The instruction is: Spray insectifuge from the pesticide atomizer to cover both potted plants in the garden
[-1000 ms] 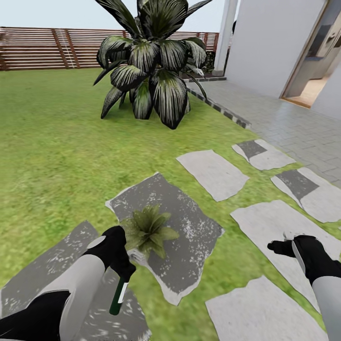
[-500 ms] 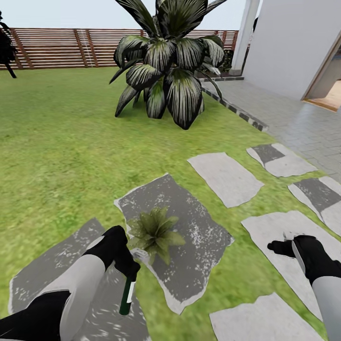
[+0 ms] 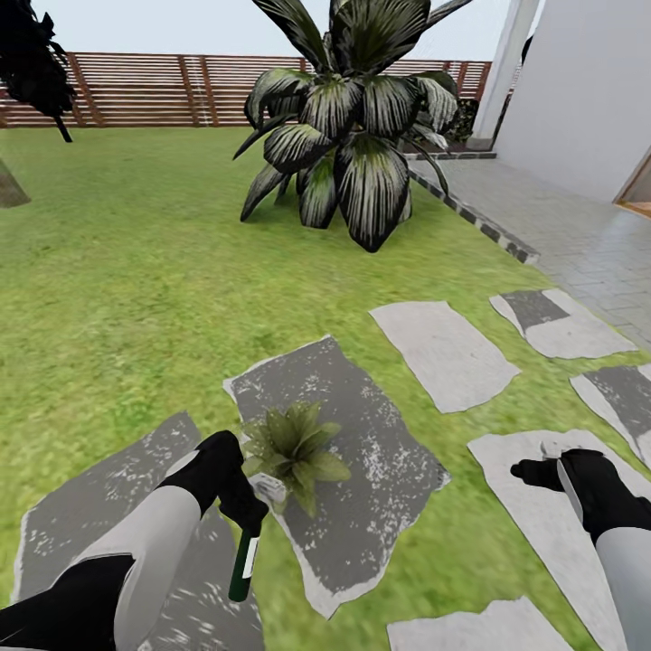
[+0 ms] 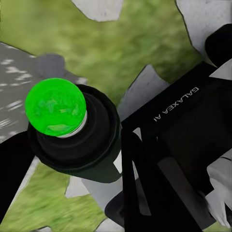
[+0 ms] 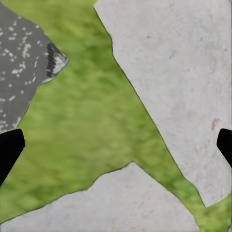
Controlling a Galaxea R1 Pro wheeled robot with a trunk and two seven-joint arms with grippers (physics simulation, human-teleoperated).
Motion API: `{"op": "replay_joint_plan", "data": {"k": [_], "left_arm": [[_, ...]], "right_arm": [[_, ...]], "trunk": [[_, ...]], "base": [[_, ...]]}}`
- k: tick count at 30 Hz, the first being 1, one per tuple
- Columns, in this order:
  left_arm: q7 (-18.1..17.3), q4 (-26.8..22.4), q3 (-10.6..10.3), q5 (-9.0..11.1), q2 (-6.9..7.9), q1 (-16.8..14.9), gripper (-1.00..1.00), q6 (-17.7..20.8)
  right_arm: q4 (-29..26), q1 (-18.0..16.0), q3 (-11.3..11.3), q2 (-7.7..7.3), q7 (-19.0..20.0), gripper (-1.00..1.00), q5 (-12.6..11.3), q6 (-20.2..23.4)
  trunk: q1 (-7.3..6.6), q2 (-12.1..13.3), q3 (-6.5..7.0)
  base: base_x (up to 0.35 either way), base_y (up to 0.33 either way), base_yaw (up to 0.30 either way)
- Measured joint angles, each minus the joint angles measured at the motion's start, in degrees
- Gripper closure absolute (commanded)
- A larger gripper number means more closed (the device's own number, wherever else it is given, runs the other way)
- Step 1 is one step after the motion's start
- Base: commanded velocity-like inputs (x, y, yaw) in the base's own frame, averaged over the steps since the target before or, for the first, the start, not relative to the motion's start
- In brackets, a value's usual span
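Head view, garden scene: the left claw (image 3: pixel 237 506) was closed around the pesticide atomizer (image 3: pixel 242 565), which hung below the grip with its white label facing the camera and its body tilted slightly off vertical. The bottle sat just beside one potted plant (image 3: pixel 294 452) — near enough, by judgement, for the spray to reach the leaves. That plant stood in its small grey pot on a dark mottled stepping stone (image 3: pixel 362 470) set in the lawn (image 3: pixel 136 298); a second potted plant could not be made out. Left wrist view: the green dot (image 4: pixel 55 107) capped the black bottle top, with the fingers (image 4: pixel 145 183) pressed against the bottle's side, so the hold looked firm. The nozzle's exact aim relative to the rosette could not be told.

The right claw (image 3: pixel 547 470) hovered over a pale stepping stone (image 3: pixel 542 506), well apart from the plant — apparently parked clear of the working arm. Right wrist view: its two dark fingertips (image 5: pixel 10 150) stood at opposite edges of the picture with only grass and stone between them, so it was spread wide and held nothing.

Beyond, a large striped agave (image 3: pixel 353 136) and a brown slatted fence (image 3: pixel 154 90) bounded the lawn, with grey paving (image 3: pixel 579 235) alongside a white wall. Spraying of this plant appeared to be the step in hand.
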Motion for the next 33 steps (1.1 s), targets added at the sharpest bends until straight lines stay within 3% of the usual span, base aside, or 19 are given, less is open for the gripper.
{"op": "replay_joint_plan", "data": {"k": [5, 14, 20, 33], "left_arm": [[0.0, 0.0, 0.0, 0.1, 0.00, 0.0, 1.00, 0.0], [0.0, 0.0, 0.0, 0.1, -0.01, 0.0, 1.00, 0.0], [0.0, 0.0, 0.0, 0.1, 0.00, 0.0, 1.00, 0.0], [0.0, 0.0, 0.0, 0.1, -0.01, 0.0, 1.00, 0.0]], "right_arm": [[0.0, 0.0, 0.0, 0.01, 0.0, -1.00, 0.0, 0.0], [0.0, 0.0, 0.0, -0.01, 0.1, -1.00, 0.0, 0.0], [0.0, 0.0, 0.0, 0.00, 0.1, -1.00, 0.0, 0.0], [0.0, 0.0, 0.0, -0.01, 0.1, -1.00, 0.0, 0.0]], "trunk": [[0.00, 0.0, -0.11], [0.00, 0.0, -0.13], [0.00, 0.0, -0.13], [0.00, 0.0, -0.13]], "base": [[0.029, -0.086, 0.219], [0.101, -0.304, 0.028], [0.004, -0.293, 0.217], [0.002, -0.037, 0.176]]}}
